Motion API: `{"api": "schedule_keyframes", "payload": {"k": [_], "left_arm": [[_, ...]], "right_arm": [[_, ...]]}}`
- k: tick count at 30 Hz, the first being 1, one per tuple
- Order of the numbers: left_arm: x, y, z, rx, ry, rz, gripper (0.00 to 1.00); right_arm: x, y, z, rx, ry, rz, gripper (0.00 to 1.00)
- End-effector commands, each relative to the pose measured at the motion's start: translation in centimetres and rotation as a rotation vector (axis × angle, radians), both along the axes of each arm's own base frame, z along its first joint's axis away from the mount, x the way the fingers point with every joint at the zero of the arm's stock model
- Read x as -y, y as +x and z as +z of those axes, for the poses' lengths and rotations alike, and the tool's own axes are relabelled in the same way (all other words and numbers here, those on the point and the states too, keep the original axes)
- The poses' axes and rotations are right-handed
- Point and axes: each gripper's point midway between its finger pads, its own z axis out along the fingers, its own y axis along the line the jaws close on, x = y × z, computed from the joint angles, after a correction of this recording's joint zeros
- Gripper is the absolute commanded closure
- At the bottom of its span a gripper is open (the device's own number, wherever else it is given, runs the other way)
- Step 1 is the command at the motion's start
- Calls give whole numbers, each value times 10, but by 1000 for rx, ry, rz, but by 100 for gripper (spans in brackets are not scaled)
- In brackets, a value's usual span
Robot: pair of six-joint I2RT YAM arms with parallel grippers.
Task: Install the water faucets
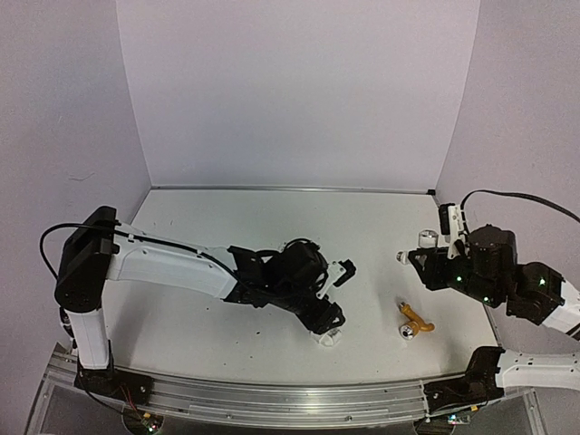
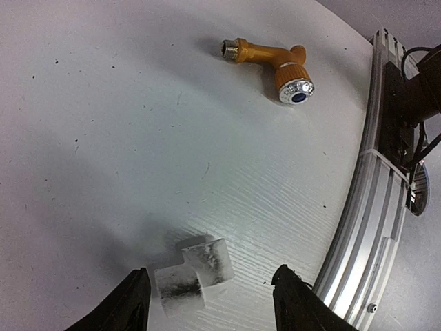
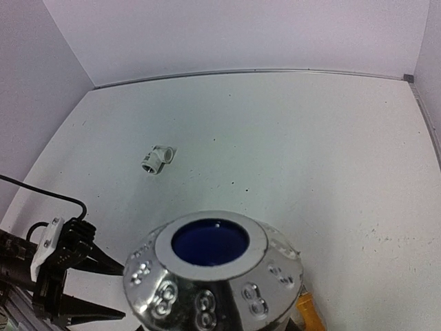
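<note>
Left pincer (image 1: 324, 328) hangs low over the tabletop (image 1: 227, 217) near the front edge. Its jaws stand open on either side of a stubby white fitting (image 2: 189, 276). The right finger is clear of the piece. The left finger sits so close that I cannot tell whether it touches. Nothing is gripped there yet.

A second fitting (image 3: 157, 158) shows in the right wrist view, lying alone farther back on the tabletop.

To the right of the left pincer lies the yellow faucet (image 1: 414, 322), flat on the tabletop and apart from both arms. It sits between the two pincers, somewhat nearer the right one. Its long axis runs roughly front to back, with the threaded end toward the back wall and the silvery cap toward the near edge.

Farther right, the right pincer (image 1: 419, 258) is clamped narrow on the white faucet (image 1: 403, 256) and holds it above the tabletop. The silvery, blue-centred cap points up. The threaded end is hidden in the grip.

The coming move likely turns on this: the held faucet lies to the right of the straddled fitting and farther back, so the fitting must first be gripped firmly and turned to meet its threads.
</note>
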Motion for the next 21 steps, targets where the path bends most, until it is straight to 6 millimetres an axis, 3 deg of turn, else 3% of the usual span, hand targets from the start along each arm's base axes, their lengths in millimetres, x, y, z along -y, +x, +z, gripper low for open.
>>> {"api": "schedule_keyframes", "payload": {"k": [1, 8, 21], "left_arm": [[9, -1, -1, 8, 100, 60, 37], [26, -6, -16, 18, 191, 78, 37], [31, -11, -53, 32, 346, 111, 36]], "right_arm": [[-10, 3, 26, 50, 71, 17, 100], [-12, 3, 26, 48, 75, 23, 100], [-10, 1, 25, 47, 88, 22, 100]]}}
